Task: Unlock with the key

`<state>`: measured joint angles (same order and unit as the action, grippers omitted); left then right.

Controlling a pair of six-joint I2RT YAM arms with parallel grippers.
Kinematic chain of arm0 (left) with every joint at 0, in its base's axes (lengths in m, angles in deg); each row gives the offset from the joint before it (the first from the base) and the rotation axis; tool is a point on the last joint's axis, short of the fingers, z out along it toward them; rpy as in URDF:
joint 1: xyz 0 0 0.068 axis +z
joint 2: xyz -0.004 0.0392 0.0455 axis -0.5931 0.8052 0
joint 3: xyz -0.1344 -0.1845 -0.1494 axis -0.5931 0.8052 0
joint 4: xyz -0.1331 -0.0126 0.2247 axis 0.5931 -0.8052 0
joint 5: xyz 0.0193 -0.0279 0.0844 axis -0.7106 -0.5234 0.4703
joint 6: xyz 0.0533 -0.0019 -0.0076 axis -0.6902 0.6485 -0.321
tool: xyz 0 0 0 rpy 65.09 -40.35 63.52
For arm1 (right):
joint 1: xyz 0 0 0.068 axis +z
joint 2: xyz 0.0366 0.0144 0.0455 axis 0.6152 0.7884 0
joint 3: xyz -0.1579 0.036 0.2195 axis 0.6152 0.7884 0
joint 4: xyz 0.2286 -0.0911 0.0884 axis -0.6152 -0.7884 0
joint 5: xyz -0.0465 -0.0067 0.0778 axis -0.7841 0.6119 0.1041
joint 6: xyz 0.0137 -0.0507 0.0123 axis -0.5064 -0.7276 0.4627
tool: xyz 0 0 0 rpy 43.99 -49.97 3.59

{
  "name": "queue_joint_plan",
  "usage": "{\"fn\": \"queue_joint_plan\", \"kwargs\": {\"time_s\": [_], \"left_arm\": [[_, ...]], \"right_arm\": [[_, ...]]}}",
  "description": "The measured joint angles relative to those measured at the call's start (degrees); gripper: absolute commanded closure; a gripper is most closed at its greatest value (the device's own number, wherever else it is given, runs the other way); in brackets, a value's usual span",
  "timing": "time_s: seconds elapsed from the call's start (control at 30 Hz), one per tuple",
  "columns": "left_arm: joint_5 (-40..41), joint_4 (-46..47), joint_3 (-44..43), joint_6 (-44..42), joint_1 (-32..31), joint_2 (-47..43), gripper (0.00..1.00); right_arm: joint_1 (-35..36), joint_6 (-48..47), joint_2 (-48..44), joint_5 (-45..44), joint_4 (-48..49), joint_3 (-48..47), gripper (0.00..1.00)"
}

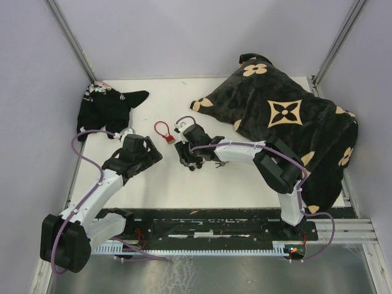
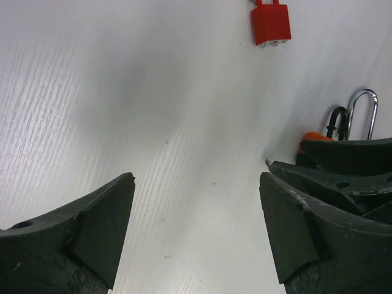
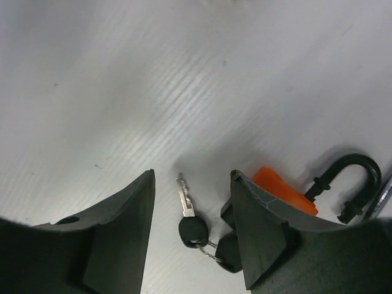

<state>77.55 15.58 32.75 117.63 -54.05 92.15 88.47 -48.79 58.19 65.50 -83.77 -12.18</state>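
- Tabletop (image 1: 184, 190), white, carries everything; both arms work near its middle.
- Right gripper (image 3: 193, 184): jaws stand partly apart and hold nothing. It hangs low over the key and is plainly the nearer arm.
- Left gripper (image 2: 196, 184): jaws wide and empty, bare table between them. The right gripper sits just to its right.
- Orange padlock (image 3: 278, 188) lies just outside the finger on the right of the right wrist view, with its black shackle (image 3: 352, 171) reaching further out.
- Red padlock (image 2: 271, 23) lies ahead of the left gripper and to its right. Which lock the key fits, I cannot tell.
- Key (image 3: 185, 205) lies flat between the right gripper's fingers, blade pointing ahead and black head toward the wrist. Its long axis runs along the fingers, so closing would likely pinch it across its width.
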Motion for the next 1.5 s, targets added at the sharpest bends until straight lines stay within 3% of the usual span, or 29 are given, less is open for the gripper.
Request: {"fn": "queue_joint_plan", "kwargs": {"time_s": [0.4,0.63,0.9,1.13,1.27,1.5], "left_arm": [[-0.52,-0.76,-6.49,-0.26,-0.02,12.72,0.11],[-0.33,0.79,-15.72,-0.87,-0.31,25.44,0.11],[1.53,0.48,-28.55,-2.89,-1.81,40.89,0.17],[4.02,-1.38,-38.45,-5.25,-2.16,52.04,0.31],[5.62,-2.49,-40.19,-6.10,-2.29,54.77,0.52],[6.73,-3.06,-40.79,-7.76,-4.48,55.28,0.74]], "right_arm": [[-4.02,-0.22,-2.19,-7.67,-0.83,4.79,0.35],[-4.50,-4.48,-11.19,-4.61,1.25,12.61,0.24],[-4.48,-8.63,-22.99,-5.84,9.20,25.49,0.21],[-4.48,-9.29,-23.41,-11.91,13.99,30.60,0.21],[-4.50,-9.51,-23.41,-14.19,16.02,30.60,0.21],[-4.48,-9.53,-23.41,-16.55,16.81,30.60,0.21]]}}
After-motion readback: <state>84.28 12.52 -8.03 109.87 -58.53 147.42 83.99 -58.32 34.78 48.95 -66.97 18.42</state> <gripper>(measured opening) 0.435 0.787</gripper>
